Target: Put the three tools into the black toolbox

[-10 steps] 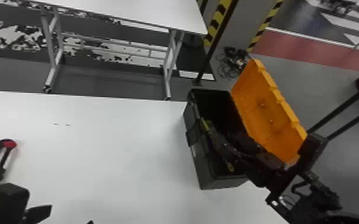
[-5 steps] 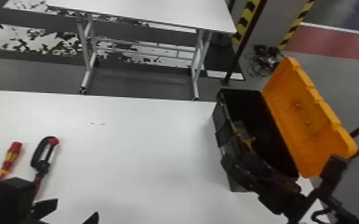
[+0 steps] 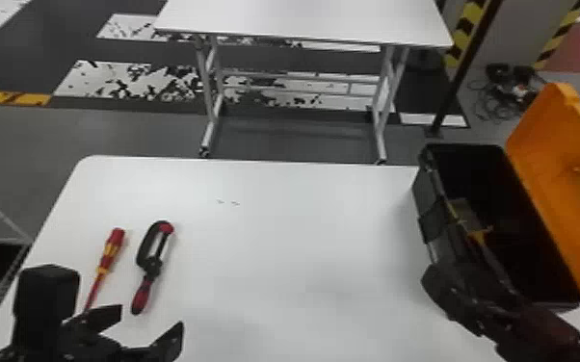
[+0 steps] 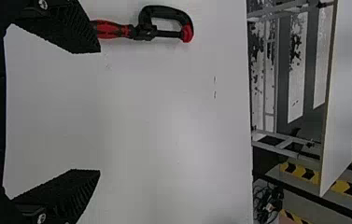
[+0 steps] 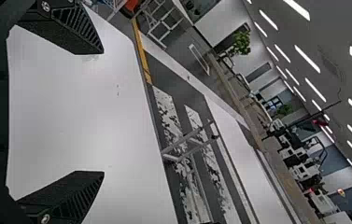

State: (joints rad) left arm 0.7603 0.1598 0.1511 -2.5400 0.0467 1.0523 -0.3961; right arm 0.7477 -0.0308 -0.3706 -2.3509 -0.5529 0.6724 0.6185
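In the head view my left gripper (image 3: 151, 317) stands open over the table's near left part. Just beyond it lie a red-and-yellow screwdriver (image 3: 109, 250) and a black-and-red C-framed tool (image 3: 151, 264). The left wrist view has the open left gripper (image 4: 100, 111), with the C-framed tool (image 4: 145, 32) beside one finger. My right gripper (image 3: 467, 293) is by the near-left edge of the black toolbox (image 3: 426, 200), partly hidden; the right wrist view has the right gripper (image 5: 103, 112) open with nothing between its fingers. A grey-and-yellow item (image 3: 468, 215) shows inside the toolbox.
The toolbox's orange lid (image 3: 559, 187) stands open on its right side. Both tools rest on the white table (image 3: 279, 231). Behind it stands another white table (image 3: 303, 19), with a dark pole (image 3: 467, 67) at its right.
The head view has swung left, bringing the screwdriver into sight. My left gripper has moved left over the table towards the tools. My right gripper has drawn back from the toolbox's opening to its near-left edge.
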